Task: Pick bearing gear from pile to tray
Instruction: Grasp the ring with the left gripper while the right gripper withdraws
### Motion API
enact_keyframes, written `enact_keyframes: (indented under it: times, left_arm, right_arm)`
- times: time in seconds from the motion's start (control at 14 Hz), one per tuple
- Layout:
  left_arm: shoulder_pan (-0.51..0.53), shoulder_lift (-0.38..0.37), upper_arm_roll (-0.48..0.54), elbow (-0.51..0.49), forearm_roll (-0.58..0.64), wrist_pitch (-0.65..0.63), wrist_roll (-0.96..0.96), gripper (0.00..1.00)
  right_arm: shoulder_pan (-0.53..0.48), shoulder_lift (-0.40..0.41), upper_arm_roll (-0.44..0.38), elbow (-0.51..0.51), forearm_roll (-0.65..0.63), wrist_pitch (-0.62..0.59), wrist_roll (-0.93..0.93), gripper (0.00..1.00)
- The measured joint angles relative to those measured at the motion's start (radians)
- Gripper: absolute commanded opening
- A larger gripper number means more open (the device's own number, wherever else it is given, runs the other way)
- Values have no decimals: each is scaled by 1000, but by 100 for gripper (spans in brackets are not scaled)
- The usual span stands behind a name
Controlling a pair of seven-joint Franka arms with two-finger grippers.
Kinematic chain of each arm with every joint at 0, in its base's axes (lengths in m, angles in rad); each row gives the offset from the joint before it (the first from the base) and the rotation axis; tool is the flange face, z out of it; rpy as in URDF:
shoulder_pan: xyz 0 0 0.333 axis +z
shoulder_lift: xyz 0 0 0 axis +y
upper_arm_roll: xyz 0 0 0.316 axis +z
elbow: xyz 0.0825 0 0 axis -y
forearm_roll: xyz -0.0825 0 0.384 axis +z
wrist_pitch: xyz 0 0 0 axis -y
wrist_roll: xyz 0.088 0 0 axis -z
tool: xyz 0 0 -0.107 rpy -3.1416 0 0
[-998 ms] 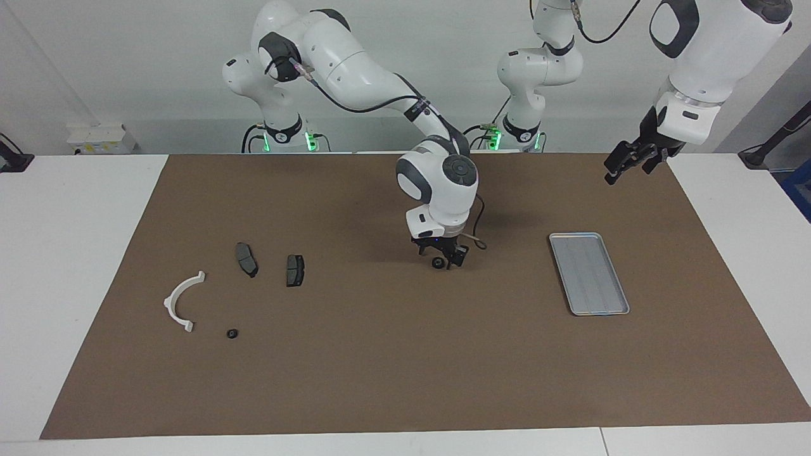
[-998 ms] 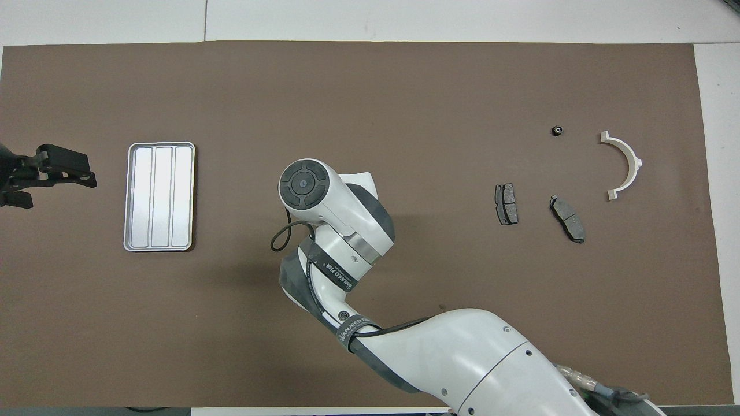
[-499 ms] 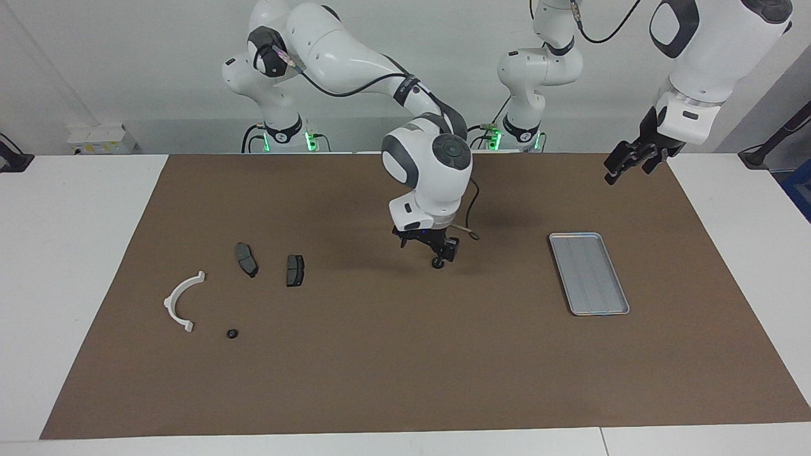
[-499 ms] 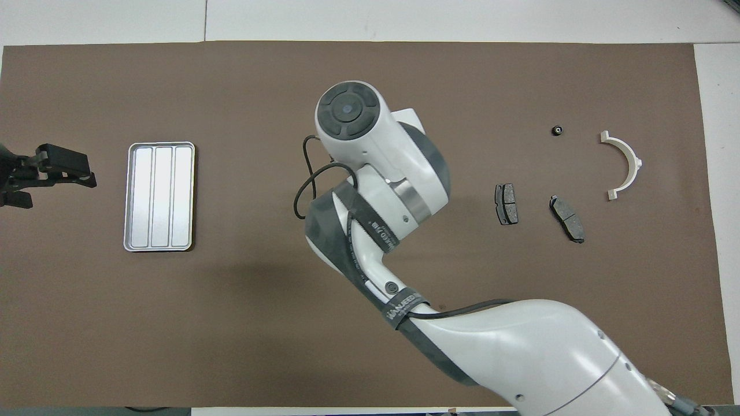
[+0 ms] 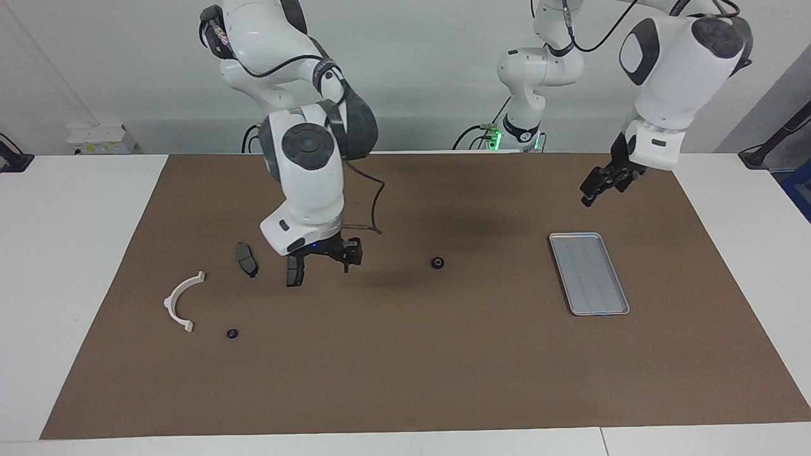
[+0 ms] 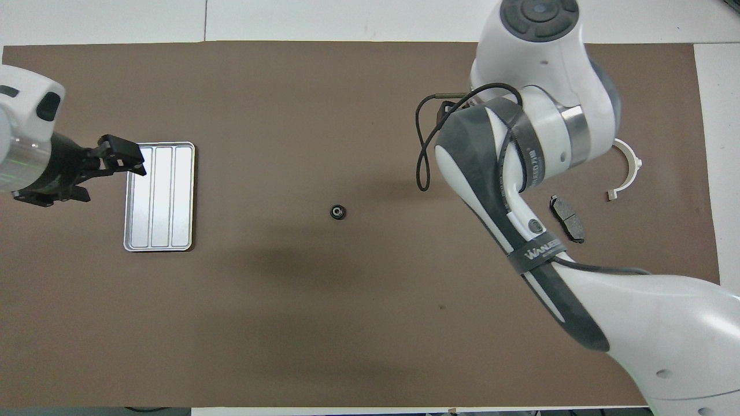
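Mid-mat, at the tray's (image 5: 588, 273) three o'clock, a bearing gear (image 5: 437, 262) lies alone. My right gripper (image 5: 326, 252) hangs wide and empty beside the pile's plates (image 5: 294, 270); left gripper (image 5: 599, 183) also wide. Risk: the round gear rolls if nudged

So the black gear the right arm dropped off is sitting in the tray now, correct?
No. The facing view shows the black gear on the brown mat, mid-table and short of the tray, which holds nothing. The right gripper has left it.

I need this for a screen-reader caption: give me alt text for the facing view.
A small black bearing gear lies alone mid-mat, short of the empty silver tray. The right gripper, open, hangs beside a dark pad plate in the pile; the left gripper, open, hangs near the tray.
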Motion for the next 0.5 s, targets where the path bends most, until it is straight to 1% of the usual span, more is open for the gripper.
enact_keyframes:
  times: [0.07, 0.21, 0.43, 0.5]
  left_arm:
    - [-36, 36, -1, -3, 0, 42, -48, 100]
    - [-101, 113, -4, -4, 0, 130, -130, 100]
    - [-188, 225, -3, 11, 0, 216, -250, 100]
    - [-224, 272, -4, 24, 0, 249, -309, 100]
  right_arm:
    - [-37, -4, 0, -21, 0, 17, -70, 100]
    - [-102, -16, -1, -91, 0, 116, -202, 100]
    - [-182, -56, -1, -276, 0, 361, -343, 100]
    - [-202, -68, -1, -331, 0, 421, -363, 100]
